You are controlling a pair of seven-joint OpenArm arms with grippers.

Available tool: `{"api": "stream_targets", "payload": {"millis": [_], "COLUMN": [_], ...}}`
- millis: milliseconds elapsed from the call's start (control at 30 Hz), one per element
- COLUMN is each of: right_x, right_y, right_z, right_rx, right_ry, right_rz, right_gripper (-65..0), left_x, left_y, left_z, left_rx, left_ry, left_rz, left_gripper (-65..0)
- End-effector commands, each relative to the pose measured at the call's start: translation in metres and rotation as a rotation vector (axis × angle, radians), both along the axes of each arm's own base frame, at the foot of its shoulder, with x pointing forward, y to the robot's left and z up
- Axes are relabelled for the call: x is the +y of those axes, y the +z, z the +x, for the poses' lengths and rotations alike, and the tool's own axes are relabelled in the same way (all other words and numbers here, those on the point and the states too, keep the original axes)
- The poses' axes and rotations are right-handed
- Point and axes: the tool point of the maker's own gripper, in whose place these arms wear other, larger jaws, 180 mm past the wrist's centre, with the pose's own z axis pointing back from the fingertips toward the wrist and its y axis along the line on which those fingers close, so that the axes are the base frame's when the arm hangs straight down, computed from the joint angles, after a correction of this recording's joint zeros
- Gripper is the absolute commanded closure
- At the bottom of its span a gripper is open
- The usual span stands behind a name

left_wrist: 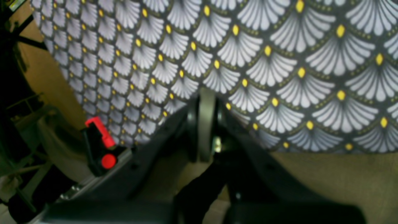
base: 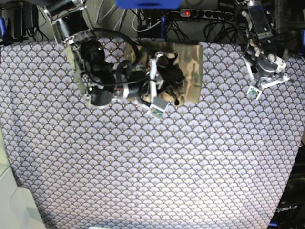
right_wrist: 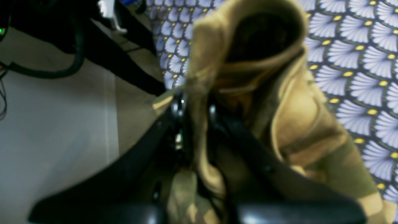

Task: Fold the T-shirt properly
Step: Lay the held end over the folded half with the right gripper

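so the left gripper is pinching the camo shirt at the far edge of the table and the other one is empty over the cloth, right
Not quite: the arms are swapped. The right gripper is shut on the shirt, as the right wrist view shows. The left gripper is shut and holds nothing, over the patterned cloth. The shirt does lie at the far edge of the table.

Right gripper clamped on fabric; left gripper closed, empty.

T-shirt: tan, olive, brown camo streaks. Table cloth: purple-grey fan scales w/ yellow dots, dark outlines. Clamp at 8 o'clock, left wrist view: red/black.
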Motion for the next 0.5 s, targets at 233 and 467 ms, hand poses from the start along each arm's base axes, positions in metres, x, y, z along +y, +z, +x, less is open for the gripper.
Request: {"api": "stream_targets", "payload": {"millis": [233,467], "right_x": [0.02,0.026], "right_y": [0.024,0.028], "right_z": [0.002,0.001], "right_rx": [-0.042,-0.057], "right_ry": [0.038,0.064], "right_rz": [0.079,0.079], "right_gripper": [0.0,-0.1], "left_x": [0.002,0.001], "left_y": [0.015,0.015], "left_z": [0.009,0.009], "left_rx": [-0.049,-0.048], "left_ry": [-0.01,-0.01], "left_rz": [0.021,0.02], "left_gripper": [-0.5,-0.5]}}
